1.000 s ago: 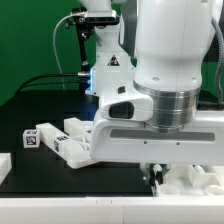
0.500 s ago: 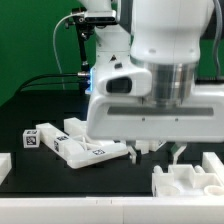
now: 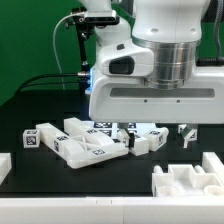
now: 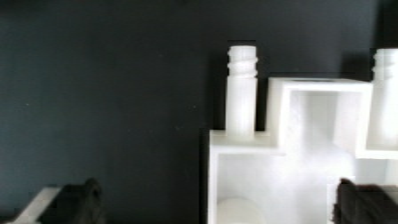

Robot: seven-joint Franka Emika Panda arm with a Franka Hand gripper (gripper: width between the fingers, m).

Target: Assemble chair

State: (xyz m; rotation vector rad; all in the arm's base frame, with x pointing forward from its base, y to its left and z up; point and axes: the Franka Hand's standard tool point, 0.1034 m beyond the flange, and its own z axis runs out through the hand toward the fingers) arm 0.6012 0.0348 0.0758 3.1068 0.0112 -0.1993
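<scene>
Behind the scene hangs a green backdrop, and the worktop [image 3: 20, 115] is matt black, so the white parts stand out sharply. The tool [image 4: 217, 204] hangs open. In the wrist view its two dark fingers [image 4: 75, 200] sit wide apart at the edges of the picture and clamp nothing.

Directly under the tool, between the fingers, lies a stepped white chair part [image 4: 294, 150] with box-like recesses. A ridged peg [image 4: 244, 80] stands out from it on the side away from the tool. Neither finger touches the part. The rest of the chair is loose: a tagged heap of panels and blocks [image 3: 85, 145] lies off to the tool's side, toward the exterior view's left, with a small tagged block [image 3: 30, 140] further out. The stepped part lies nearer the exterior camera.

The tool has just opened and risen from the stepped part. Should it need grasping again:
- Centre the fingers over two flat, parallel walls, not over the peg.
- Come straight down and close only when both pads face solid plastic.
- Keep the approach clear of the heap, since a nudge there could shift the other parts.
</scene>
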